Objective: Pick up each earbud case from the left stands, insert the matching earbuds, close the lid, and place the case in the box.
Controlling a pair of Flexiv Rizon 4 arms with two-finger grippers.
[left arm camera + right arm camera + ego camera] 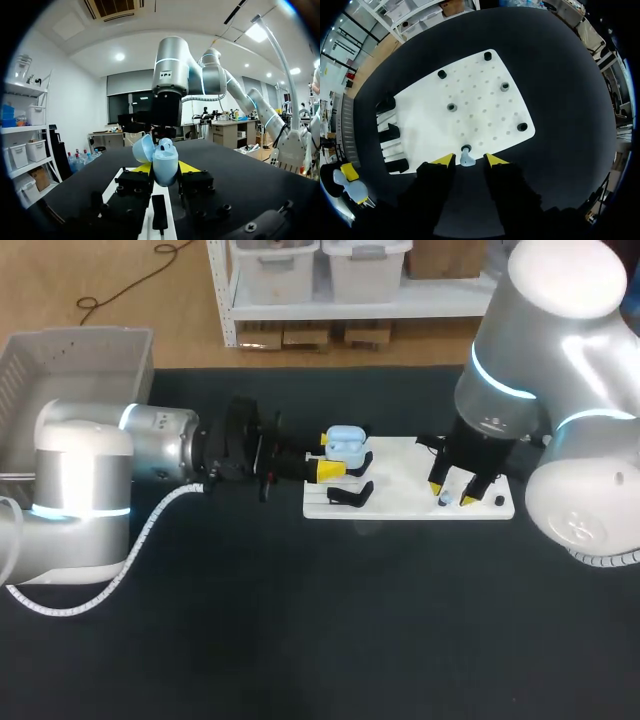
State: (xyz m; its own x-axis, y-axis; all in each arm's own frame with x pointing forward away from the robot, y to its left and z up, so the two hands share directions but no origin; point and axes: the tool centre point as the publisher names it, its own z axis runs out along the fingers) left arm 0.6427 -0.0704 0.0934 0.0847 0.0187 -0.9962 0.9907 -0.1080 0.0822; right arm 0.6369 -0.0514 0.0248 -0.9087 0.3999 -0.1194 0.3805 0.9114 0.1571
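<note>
Black table (300, 640), white board (400, 480), blue case (345, 442)

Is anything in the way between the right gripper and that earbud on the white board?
Nothing visible does: the earbud stands uncovered on the white board, between the open fingers of the right gripper.

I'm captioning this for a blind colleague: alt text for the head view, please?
The left gripper is shut on a light-blue earbud case, lid open, by the black stands at the white board's left end. The right gripper hangs open over a small earbud near the board's right end.
</note>
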